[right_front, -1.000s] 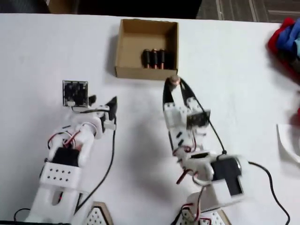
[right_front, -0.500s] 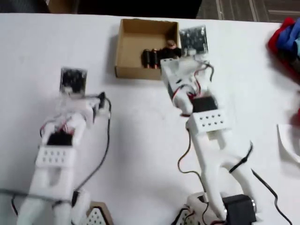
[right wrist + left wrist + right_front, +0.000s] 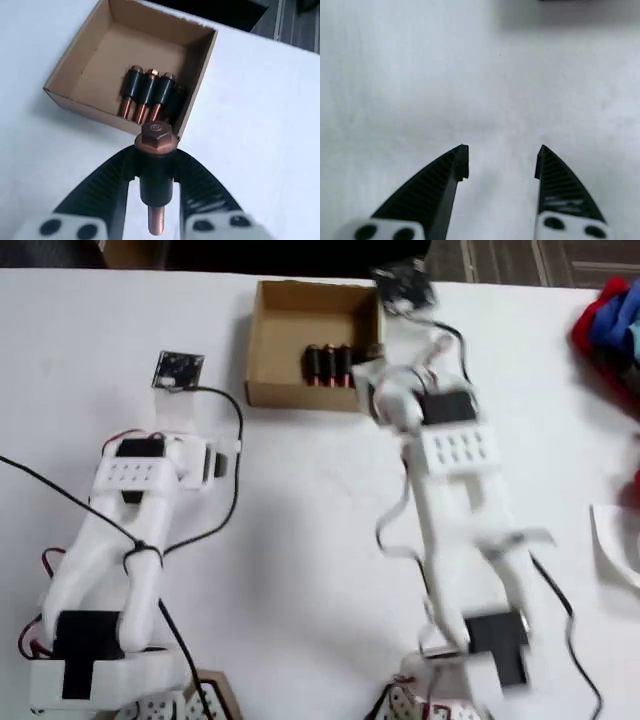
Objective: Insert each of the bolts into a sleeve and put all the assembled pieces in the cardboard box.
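1. Your right gripper (image 3: 156, 167) has its jaws pinched on a black sleeve (image 3: 156, 187). A copper bolt (image 3: 156, 135) runs through the sleeve, with its hex head above the fingers and its threaded end poking out below.
2. You are holding that piece upright outside the cardboard box (image 3: 80, 102), close to one of the box's corners and over the white table (image 3: 300, 500). It is not inside the walls.
3. In the high view your right arm (image 3: 450, 455) stretches up the table, and its wrist sits just beside the box's right side.
4. The box already holds three assembled pieces (image 3: 147, 95). They lie side by side and touching, black sleeves toward the far wall and copper threads toward the near wall. They sit toward the wall closest to your right arm.
5. A dark shape (image 3: 175, 102) rests against that wall, right next to the three. You cannot tell from these views whether it is another piece.
6. Your left gripper (image 3: 501, 157) has its jaws spread with nothing between them, and bare table lies under the fingertips.
7. Your left arm (image 3: 130, 500) sits on the left half of the table, well apart from the box.
8. A red and blue cloth bundle (image 3: 605, 325) lies at the far right edge of the table, well away from both arms.
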Controlling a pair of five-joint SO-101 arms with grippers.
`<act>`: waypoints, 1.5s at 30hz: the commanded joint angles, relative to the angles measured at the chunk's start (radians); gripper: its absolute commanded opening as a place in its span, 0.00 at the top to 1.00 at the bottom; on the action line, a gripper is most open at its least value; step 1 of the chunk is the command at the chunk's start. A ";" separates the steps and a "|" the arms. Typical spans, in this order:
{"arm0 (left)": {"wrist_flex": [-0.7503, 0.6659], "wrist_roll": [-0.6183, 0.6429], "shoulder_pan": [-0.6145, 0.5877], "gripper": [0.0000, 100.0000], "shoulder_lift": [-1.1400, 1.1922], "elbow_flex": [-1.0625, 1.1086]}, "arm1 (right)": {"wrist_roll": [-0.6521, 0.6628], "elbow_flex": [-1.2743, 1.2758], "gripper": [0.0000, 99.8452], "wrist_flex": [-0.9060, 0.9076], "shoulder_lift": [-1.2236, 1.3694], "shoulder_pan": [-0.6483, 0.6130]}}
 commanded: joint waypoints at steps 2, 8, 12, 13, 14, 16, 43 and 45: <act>-0.015 -0.006 -0.008 0.77 0.006 -0.044 | 0.018 -0.624 0.98 0.262 0.421 -0.007; -0.015 -0.006 -0.005 0.77 0.008 -0.042 | 0.014 -1.412 0.98 0.331 0.888 -0.008; -0.015 -0.006 -0.005 0.77 0.008 -0.041 | -0.005 -1.645 0.98 0.289 1.066 -0.068; -0.017 -0.006 -0.005 0.77 0.008 -0.035 | -0.005 -1.654 0.98 0.269 1.090 -0.085; -0.032 -0.006 -0.005 0.77 0.008 -0.024 | -0.005 -1.656 0.98 0.240 1.110 -0.097; -0.083 -0.006 -0.005 0.77 0.008 0.010 | -0.006 -1.656 0.98 0.163 1.139 -0.111; -0.170 -0.011 -0.003 0.77 0.006 0.062 | -0.258 -1.617 0.98 -0.104 1.395 -0.143; -0.170 -0.011 -0.003 0.77 0.006 0.062 | -0.258 -1.588 0.98 -0.104 1.392 -0.143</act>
